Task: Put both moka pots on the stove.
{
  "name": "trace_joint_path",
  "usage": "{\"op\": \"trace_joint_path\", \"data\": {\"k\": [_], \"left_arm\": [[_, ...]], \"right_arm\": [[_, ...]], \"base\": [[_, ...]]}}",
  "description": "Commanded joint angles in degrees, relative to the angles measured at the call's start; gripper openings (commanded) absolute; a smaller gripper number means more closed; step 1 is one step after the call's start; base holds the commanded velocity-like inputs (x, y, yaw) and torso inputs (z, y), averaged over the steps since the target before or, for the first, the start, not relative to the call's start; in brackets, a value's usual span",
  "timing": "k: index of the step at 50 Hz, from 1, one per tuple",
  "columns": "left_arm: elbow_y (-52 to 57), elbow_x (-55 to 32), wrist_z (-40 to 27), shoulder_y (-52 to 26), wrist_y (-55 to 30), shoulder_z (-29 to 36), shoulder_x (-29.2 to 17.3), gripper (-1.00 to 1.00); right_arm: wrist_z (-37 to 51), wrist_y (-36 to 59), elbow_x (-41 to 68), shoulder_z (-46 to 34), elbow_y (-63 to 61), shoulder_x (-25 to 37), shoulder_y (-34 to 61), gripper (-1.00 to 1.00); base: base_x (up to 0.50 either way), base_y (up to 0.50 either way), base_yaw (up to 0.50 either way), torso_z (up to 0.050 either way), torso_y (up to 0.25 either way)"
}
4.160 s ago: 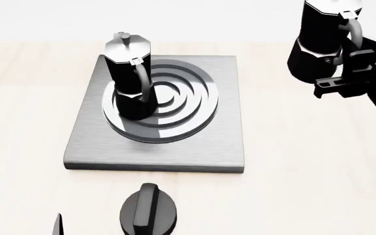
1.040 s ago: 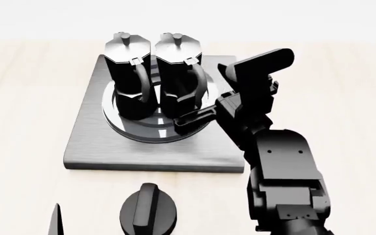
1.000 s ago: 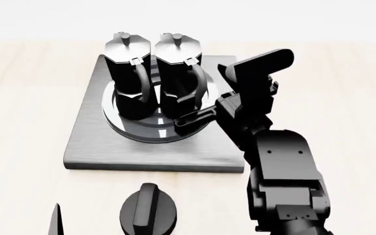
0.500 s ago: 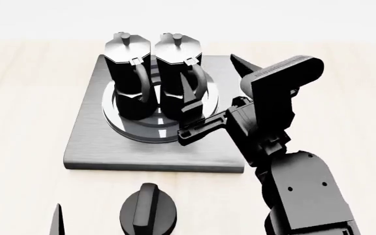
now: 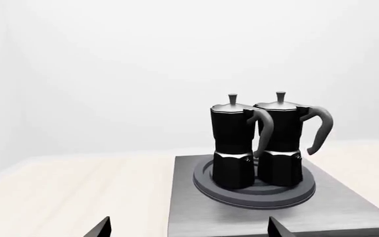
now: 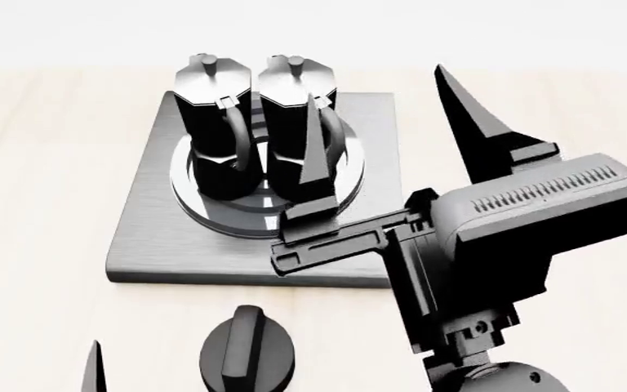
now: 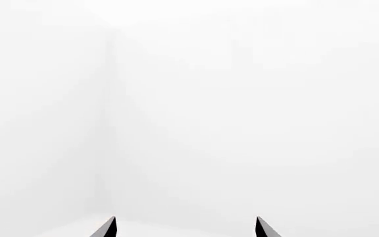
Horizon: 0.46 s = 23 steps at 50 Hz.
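Pale wooden surface (image 6: 30,163) carries the stove (image 6: 150,237); both moka pots (image 6: 218,122) (image 6: 291,122) stand upright, side by side on its ring burner; right claw (image 6: 384,122), fingers apart and empty, sits nearer than left claw (image 6: 30,363), also apart.

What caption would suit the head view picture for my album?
Two moka pots stand side by side on the stove, the robot's open right hand raised nearby.

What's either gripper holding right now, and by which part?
Nothing. The right gripper is open and clear of both moka pots, which stand on the stove. The left gripper is open too.
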Motion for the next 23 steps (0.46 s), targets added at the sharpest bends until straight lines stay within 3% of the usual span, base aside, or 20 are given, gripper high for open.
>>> {"op": "trace_joint_path", "data": {"k": [1, 23], "left_arm": [[0.0, 0.0, -0.1, 0.1, 0.3, 0.1, -0.1, 1.00], [-0.8, 0.1, 0.0, -0.2, 0.8, 0.4, -0.1, 1.00]], "right_arm": [[6.0, -0.1, -3.8, 0.6, -11.1, 1.9, -7.4, 1.00], [6.4, -8.7, -5.8, 1.0, -7.5, 1.8, -18.7, 1.00]], "base": [[0.00, 0.00, 0.00, 0.000, 0.000], [0.00, 0.00, 0.00, 0.000, 0.000]]}}
